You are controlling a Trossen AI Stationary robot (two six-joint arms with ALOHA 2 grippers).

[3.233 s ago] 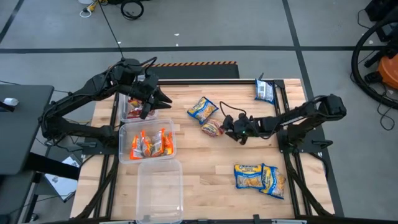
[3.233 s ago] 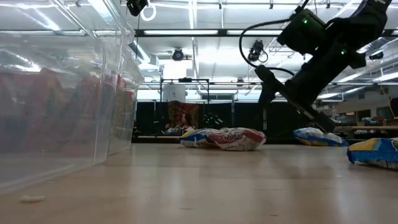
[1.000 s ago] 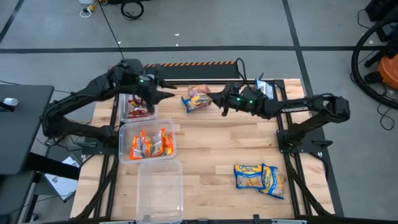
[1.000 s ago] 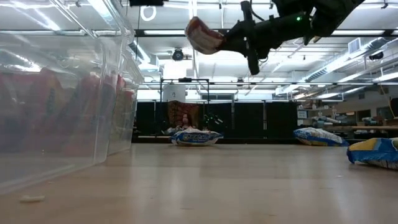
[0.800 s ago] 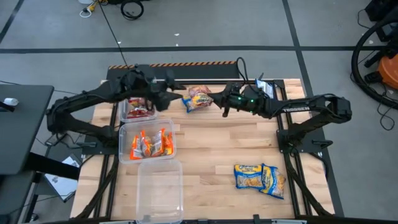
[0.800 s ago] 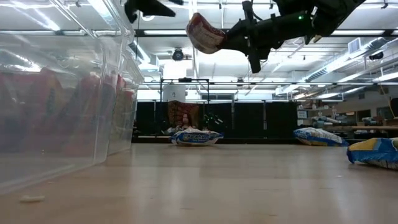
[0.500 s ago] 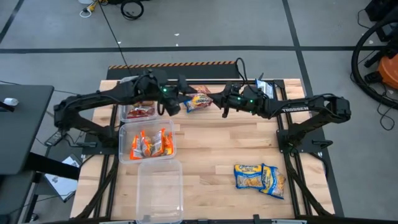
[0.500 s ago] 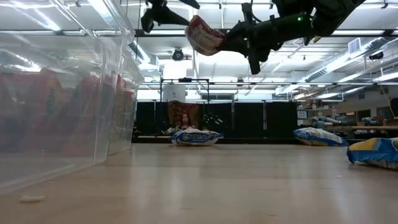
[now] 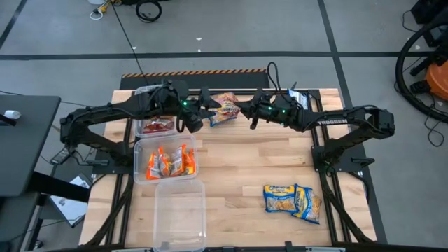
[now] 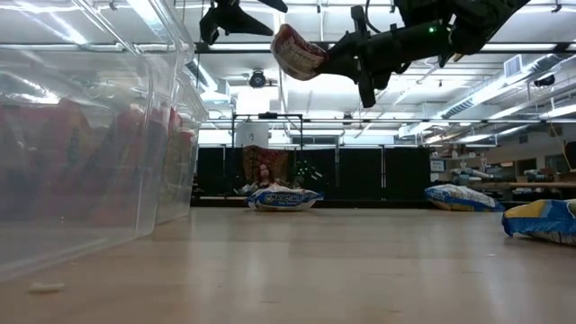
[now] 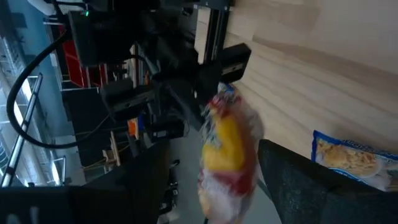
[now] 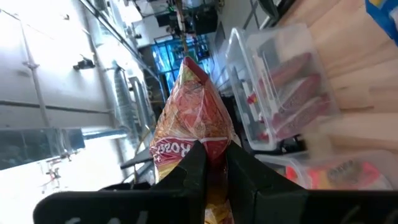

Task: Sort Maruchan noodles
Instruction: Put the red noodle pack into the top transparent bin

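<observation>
My right gripper (image 9: 241,110) is shut on a red Maruchan noodle packet (image 9: 225,103), held high over the table's far middle. My left gripper (image 9: 204,109) is open at the packet's free end. In the left wrist view the packet (image 11: 227,155) stands between my left fingers; I cannot tell whether they touch it. A blue-and-yellow packet (image 9: 222,117) lies flat on the table below. Two more blue-and-yellow packets (image 9: 292,198) lie near the right front, and another one (image 9: 298,102) lies at the far right edge. My right gripper pinches one end of the red packet (image 12: 208,142) between its two fingers. The fingers reach in level from the table's right. The packet (image 10: 297,51) sticks out past the fingertips toward the left gripper, lifted well clear of the table.
Three clear bins stand in a row along the table's left side: the far one (image 9: 157,124) holds red packets, the middle one (image 9: 166,162) orange packets, and the near one (image 9: 180,213) shows nothing inside. The bare wood in the middle and near right is free room.
My left gripper has left the far bin and gone toward the table's right, up to the free end of the red packet, rolling as it went. My right gripper has closed on the packet and lifted it into the air.
</observation>
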